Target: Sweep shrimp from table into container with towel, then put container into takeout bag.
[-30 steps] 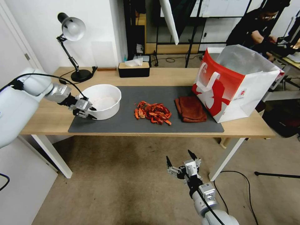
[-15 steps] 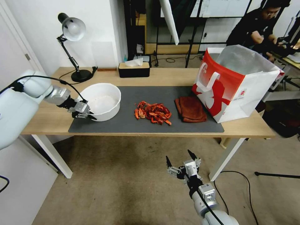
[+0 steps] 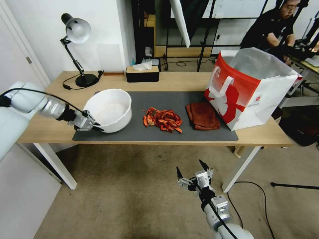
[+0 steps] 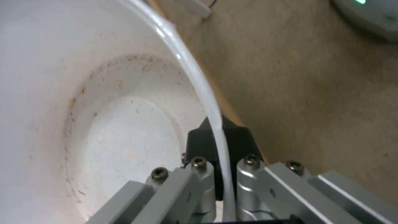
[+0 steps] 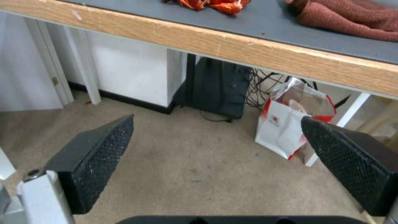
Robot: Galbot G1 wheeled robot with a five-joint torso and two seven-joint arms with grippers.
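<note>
The white container (image 3: 111, 109) sits tilted on the left of the table's dark mat (image 3: 139, 132), its near-left rim (image 4: 195, 81) pinched by my left gripper (image 3: 94, 125), which is shut on it. The shrimp (image 3: 162, 120) lie in a red-orange pile at the mat's middle, and their edge (image 5: 207, 3) shows in the right wrist view. Right of them rests the folded rust-red towel (image 3: 202, 116), also towel (image 5: 348, 17). The red-and-white takeout bag (image 3: 249, 89) stands open at the table's right end. My right gripper (image 3: 194, 171) hangs open below the table (image 5: 265, 53) front edge.
A desk lamp (image 3: 78, 43) and a black tissue box (image 3: 142, 73) stand along the table's back edge. A small red-and-white bag (image 5: 290, 124) sits on the carpet under the table, beside white table legs (image 3: 239, 169).
My left gripper has closed in on the container's rim and moved toward me and slightly higher. The container has tipped up and shifted slightly right. The right arm has stayed put.
</note>
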